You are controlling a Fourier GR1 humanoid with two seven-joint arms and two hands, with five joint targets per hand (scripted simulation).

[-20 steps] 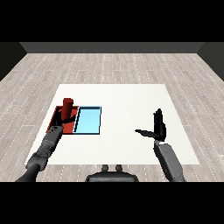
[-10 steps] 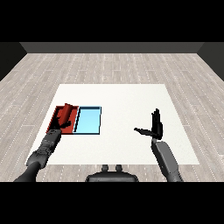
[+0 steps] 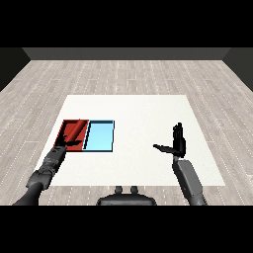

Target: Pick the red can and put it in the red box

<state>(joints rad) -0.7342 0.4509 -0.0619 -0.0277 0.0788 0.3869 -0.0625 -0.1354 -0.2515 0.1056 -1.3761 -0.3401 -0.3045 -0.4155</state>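
Over the shallow red tray I see my left hand, fingers seemingly relaxed, beside the lying red cylindrical can — withdrawing could nudge it. Right hand is open.

The table is plain white, set on a floor of pale grey wood planks. The red tray holds a red can of nearly the same shade. The neighbouring tray is light blue with a dark rim. Both hands, left and right, are black on grey forearms.
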